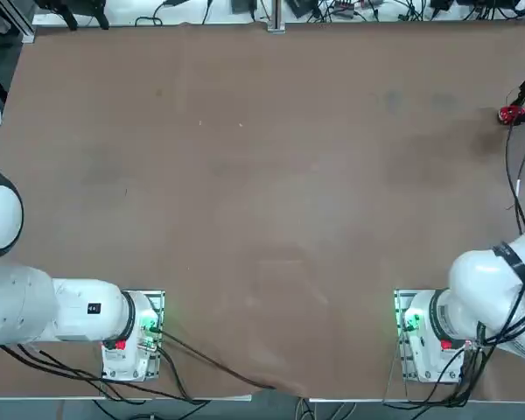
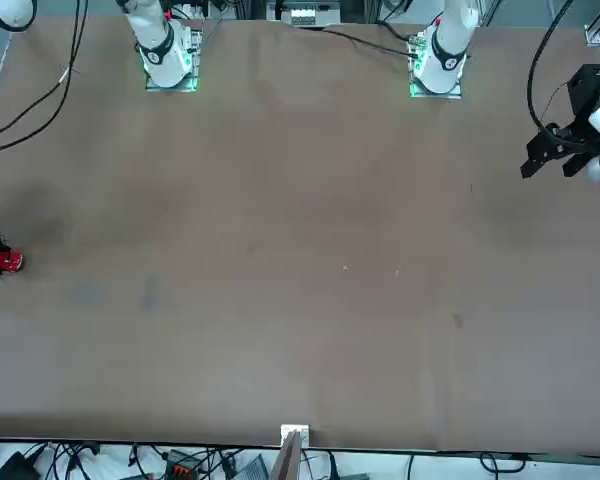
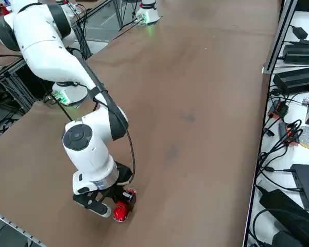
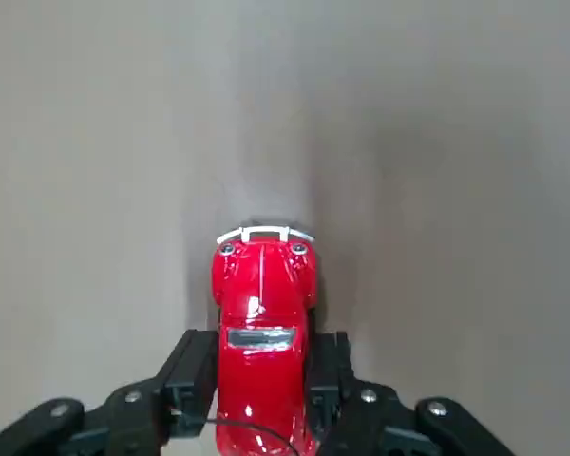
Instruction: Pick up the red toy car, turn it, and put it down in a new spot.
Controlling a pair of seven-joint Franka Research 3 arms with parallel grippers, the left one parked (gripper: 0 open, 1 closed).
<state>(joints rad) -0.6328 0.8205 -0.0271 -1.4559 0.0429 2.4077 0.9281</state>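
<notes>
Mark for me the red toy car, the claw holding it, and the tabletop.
Red toy car point(image 4: 262, 380): right wrist view, on its roof.
Right claw point(image 4: 263, 385): right wrist view, midway between its fingertips.
Tabletop point(image 1: 245, 175): top view, bare middle.

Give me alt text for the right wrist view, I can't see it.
A shiny red toy car with a white front bumper is gripped at its sides between the right gripper's two black fingers. Beyond it is the plain, grayish-brown tabletop, with a soft shadow beside the car.
</notes>
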